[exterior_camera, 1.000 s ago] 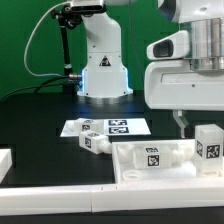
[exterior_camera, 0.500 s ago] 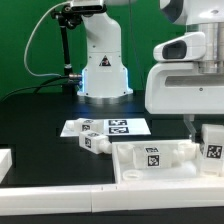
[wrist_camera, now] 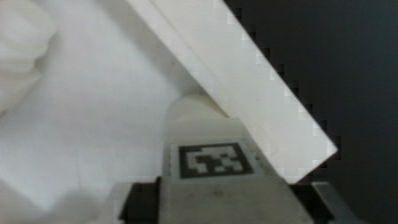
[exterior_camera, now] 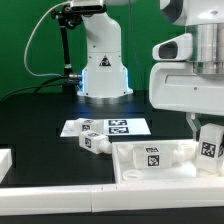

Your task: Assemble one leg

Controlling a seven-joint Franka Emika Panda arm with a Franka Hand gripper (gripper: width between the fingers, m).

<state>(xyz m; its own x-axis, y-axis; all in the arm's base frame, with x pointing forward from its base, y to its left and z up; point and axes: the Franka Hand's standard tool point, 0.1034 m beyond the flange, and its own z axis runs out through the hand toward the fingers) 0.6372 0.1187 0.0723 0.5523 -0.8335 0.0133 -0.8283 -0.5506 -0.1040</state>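
In the exterior view a leg (exterior_camera: pixel 209 148), a chunky white peg with a square tag, stands upright at the right end of the large white rimmed panel (exterior_camera: pixel 140 172). My gripper (exterior_camera: pixel 200 131) hangs over it with one dark finger (exterior_camera: pixel 190 125) beside the leg. In the wrist view the leg (wrist_camera: pixel 217 150) fills the gap between my two dark fingers (wrist_camera: pixel 135 203), which press on both its sides. My gripper (wrist_camera: pixel 224 208) is shut on it. The panel's rim (wrist_camera: pixel 231 75) runs slantwise past the leg. A second leg (exterior_camera: pixel 93 142) lies on the table towards the exterior view's left.
The marker board (exterior_camera: pixel 125 126) lies flat behind the loose leg. The robot's white base (exterior_camera: pixel 103 70) stands at the back. A tagged white part (exterior_camera: pixel 153 158) lies inside the panel. A white block (exterior_camera: pixel 5 160) sits at the exterior view's left edge.
My gripper has closed, and its visible finger has come closer to the upright leg. The leg has stayed almost in place.
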